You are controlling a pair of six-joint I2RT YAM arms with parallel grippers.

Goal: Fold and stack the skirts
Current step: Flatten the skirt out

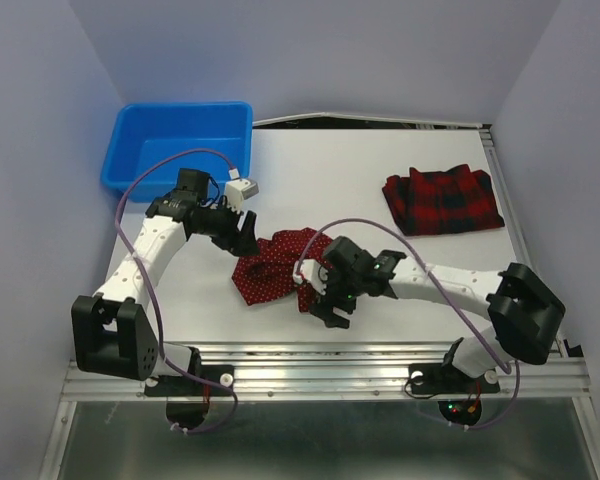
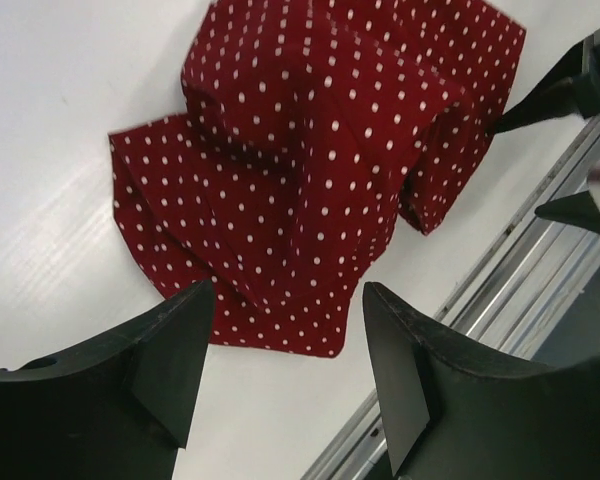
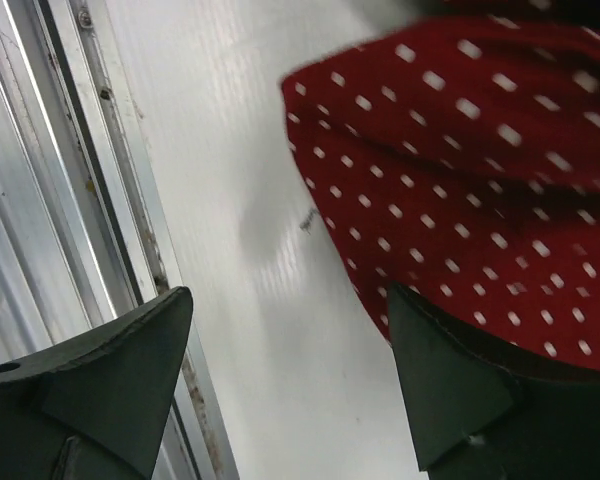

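The dark red polka-dot skirt (image 1: 272,268) lies crumpled near the table's front middle. It fills the left wrist view (image 2: 310,170) and the right side of the right wrist view (image 3: 480,170). The tartan plaid skirt (image 1: 442,199) lies folded at the back right. My left gripper (image 1: 246,240) is open and empty, held high by the dotted skirt's far left edge (image 2: 285,370). My right gripper (image 1: 326,308) is open and empty at the skirt's near right edge (image 3: 290,370), with one finger (image 3: 460,390) beside the cloth and bare table between the jaws.
A blue plastic bin (image 1: 180,145) stands at the back left. The metal rail of the table's front edge (image 1: 330,360) runs close to the right gripper and shows in the right wrist view (image 3: 70,170). The right gripper's fingers (image 2: 565,90) show in the left wrist view.
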